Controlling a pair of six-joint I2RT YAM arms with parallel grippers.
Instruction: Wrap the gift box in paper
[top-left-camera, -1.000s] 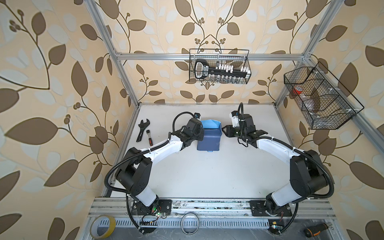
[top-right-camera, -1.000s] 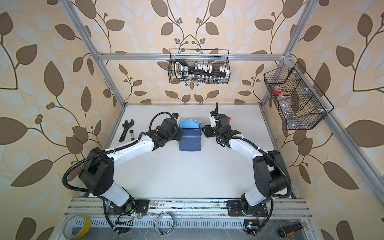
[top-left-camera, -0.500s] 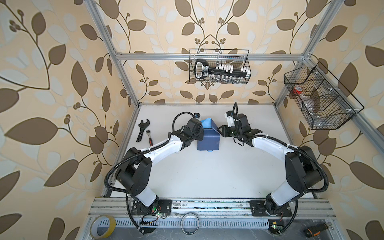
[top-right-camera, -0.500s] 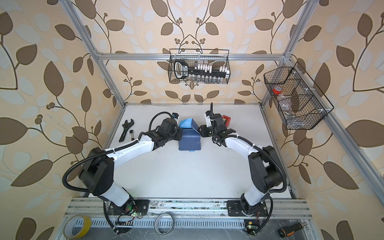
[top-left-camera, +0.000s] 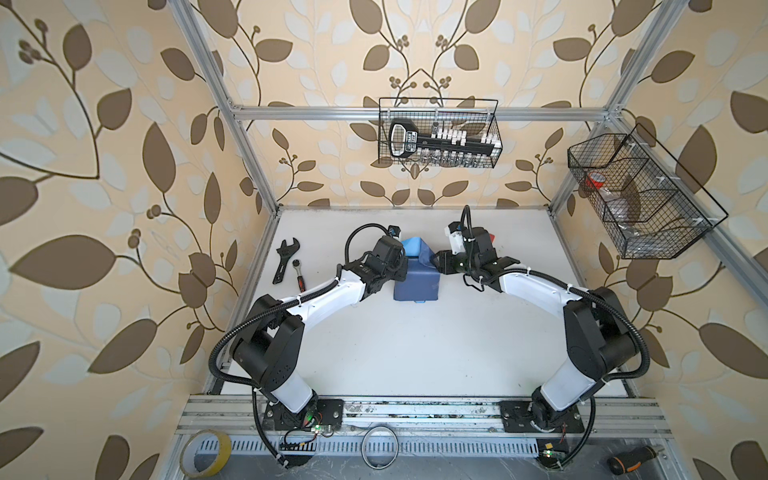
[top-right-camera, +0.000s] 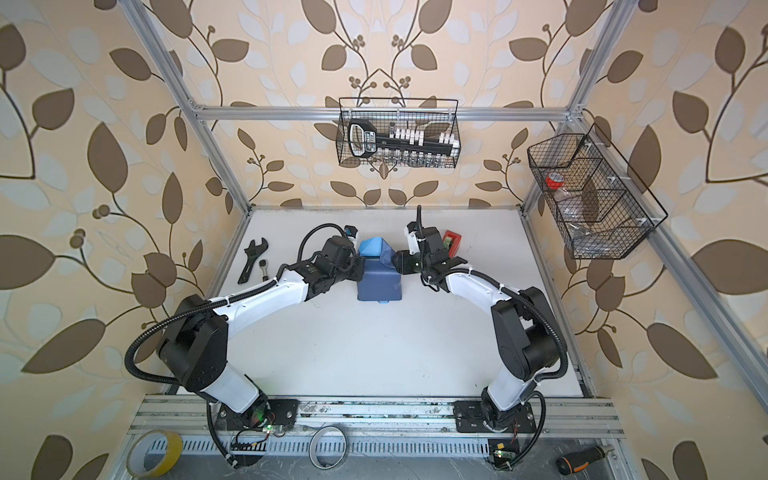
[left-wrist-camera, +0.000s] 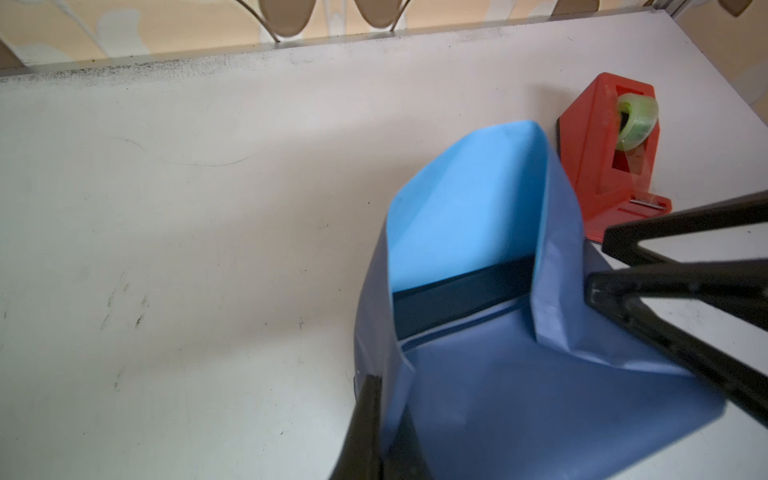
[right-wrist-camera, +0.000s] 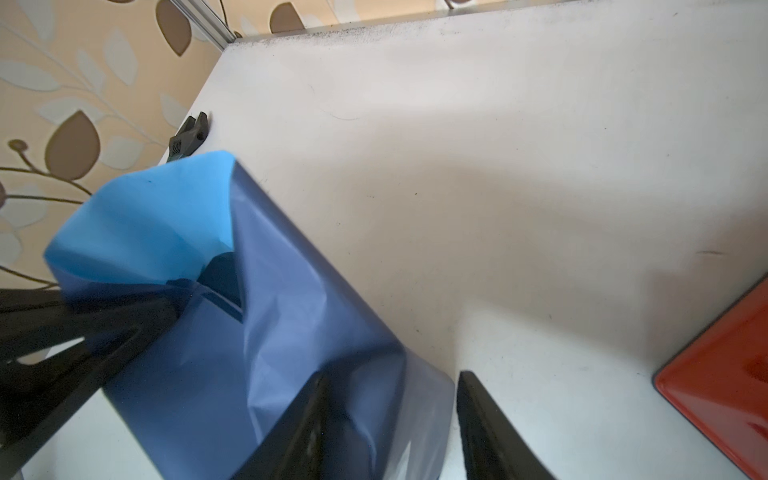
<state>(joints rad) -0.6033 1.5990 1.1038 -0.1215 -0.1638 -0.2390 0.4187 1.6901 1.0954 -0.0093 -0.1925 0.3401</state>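
step: the paper (top-left-camera: 415, 284) is already round the box (left-wrist-camera: 461, 299), so I'd say we're on the far end now. It gapes open, light-blue inside showing, with a dark strip of box peeking out.
where the box is: toward the back of the desk (top-left-camera: 415, 365), right between the 2 claws.
left claw (left-wrist-camera: 386, 399): closed tight, looks like it's pinching the paper's side fold.
right claw (right-wrist-camera: 392, 376): fingers apart, straddling the opposite side edge, not gripping anything I can see.
next move: my guess is the right claw tucks its side flap flat against the box end while the left one holds. Thin paper, so go gentle or it creases.
tape: the red tape dispenser (left-wrist-camera: 602, 158) is just beside the open end. Can't see any tape on that end.
desk: white and scuffed, with a wrench (top-left-camera: 286, 259) and a ratchet (top-left-camera: 300, 277) by the left edge.
room: leaf wallpaper (top-left-camera: 104, 166) all round, 2 wire baskets (top-left-camera: 438, 133) on the walls.
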